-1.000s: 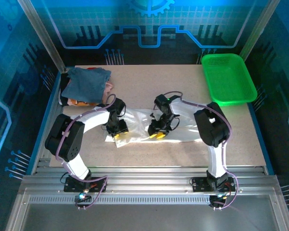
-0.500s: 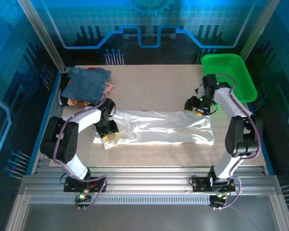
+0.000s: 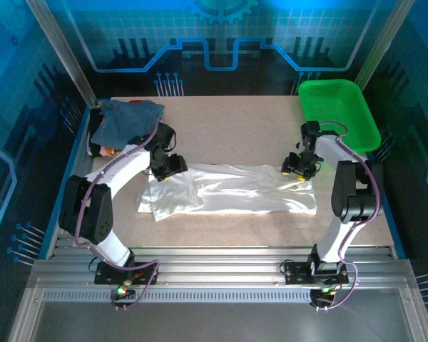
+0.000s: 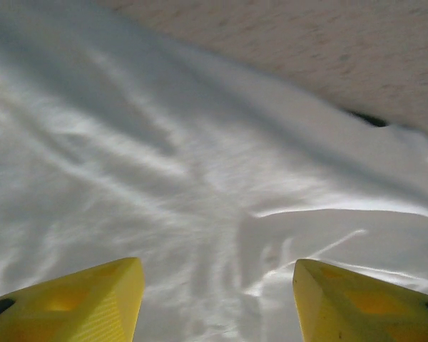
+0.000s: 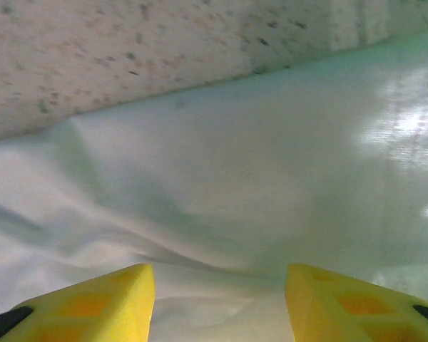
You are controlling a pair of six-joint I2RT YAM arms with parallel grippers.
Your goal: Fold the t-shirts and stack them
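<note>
From the top view, the left pincer sits over the far left corner of the white t-shirt. The shirt lies flattened along the bench and stretches from this pincer across to the right pincer, which sits at its far right corner. Behind and to the left of the left pincer is the pile of folded t-shirts, slate-blue on top. The green basket stands behind and to the right of the right pincer.

In the left wrist view, the left pincer is released. Its yellow fingers stand well apart with nothing between them. Wrinkled white t-shirt spreads below and ahead of it, and bare bench begins beyond the cloth's edge.

In the right wrist view, the right pincer is likewise released, its fingers parted and empty. The white t-shirt lies under and in front of it, with speckled bench past the hem.
</note>
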